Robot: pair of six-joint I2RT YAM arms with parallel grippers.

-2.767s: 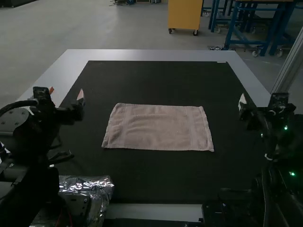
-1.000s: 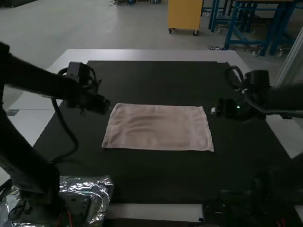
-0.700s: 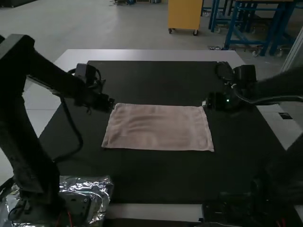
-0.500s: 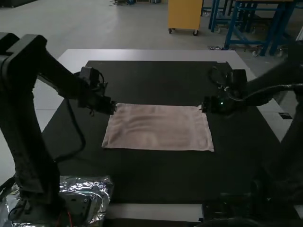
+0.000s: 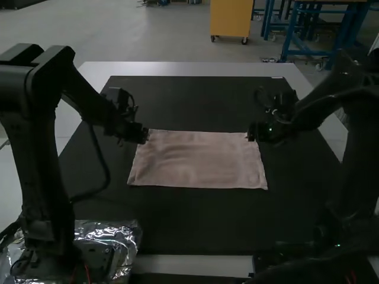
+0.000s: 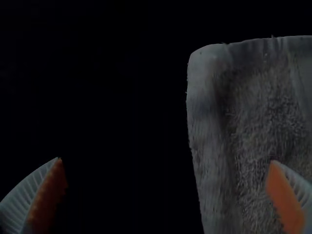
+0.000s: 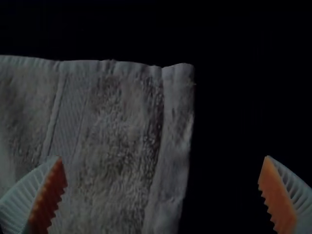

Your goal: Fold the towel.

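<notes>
Pink towel (image 5: 198, 161) flat on black mat (image 5: 195, 219) — left fingers (image 5: 143, 136), right fingers (image 5: 252, 132) both spread wide, empty, near far corners.

Pinkish-beige towel (image 5: 198, 158) at the frame's centre, striped near its ends by smoother woven bands; black mat (image 5: 201, 222); pale grey tabletop (image 5: 189, 69); shiny silver wrapping (image 5: 121, 231) at lower left; black arms (image 5: 38, 142); orange pads (image 7: 276, 192) on white, ribbed fingers (image 7: 22, 197).

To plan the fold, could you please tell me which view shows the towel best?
The high view, since it takes in all four sides of the towel. The left wrist view shows one far corner close up; the right wrist view, the other, plus a woven band.
</notes>
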